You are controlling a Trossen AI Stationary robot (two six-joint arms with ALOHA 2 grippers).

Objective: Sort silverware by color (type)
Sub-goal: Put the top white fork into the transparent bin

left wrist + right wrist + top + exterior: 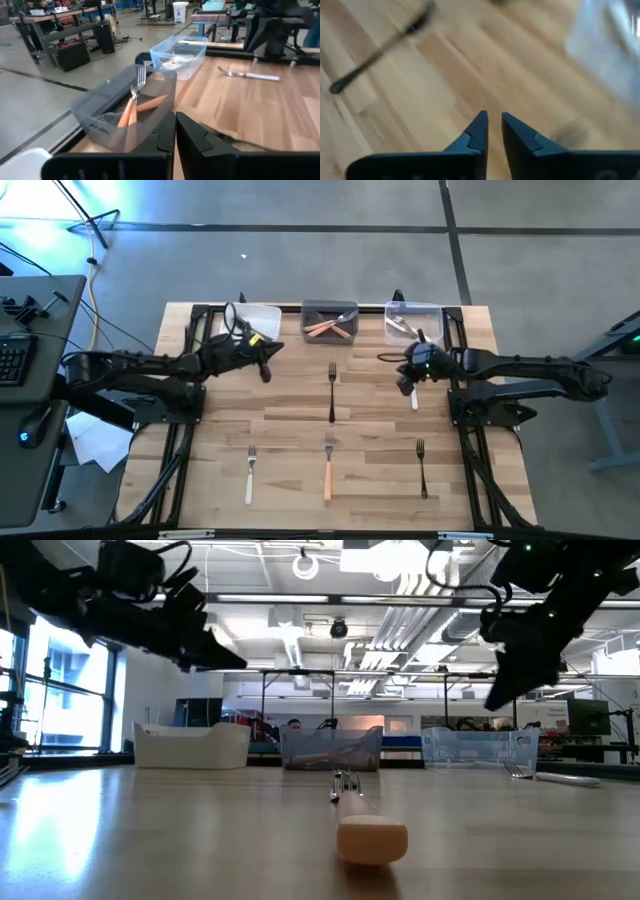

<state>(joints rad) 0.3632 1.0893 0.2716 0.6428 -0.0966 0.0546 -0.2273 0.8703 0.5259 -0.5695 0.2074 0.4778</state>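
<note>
Five forks lie flat on the table: a black one (332, 392) in the middle, a white one (250, 473), an orange one (328, 468) and a second black one (421, 468) in a row near the front, and a white one (414, 397) just below my right gripper. Orange forks (131, 111) lean in the dark middle bin (330, 323). My left gripper (265, 368) hovers shut and empty in front of the white bin (262, 318). My right gripper (404, 382) hangs above the table near the clear bin (413, 320), fingers almost together, holding nothing.
The three bins stand side by side along the table's far edge. The clear bin (180, 50) holds pale forks. Bare wood lies between the middle black fork and the front row. Black arm frames run along both table sides.
</note>
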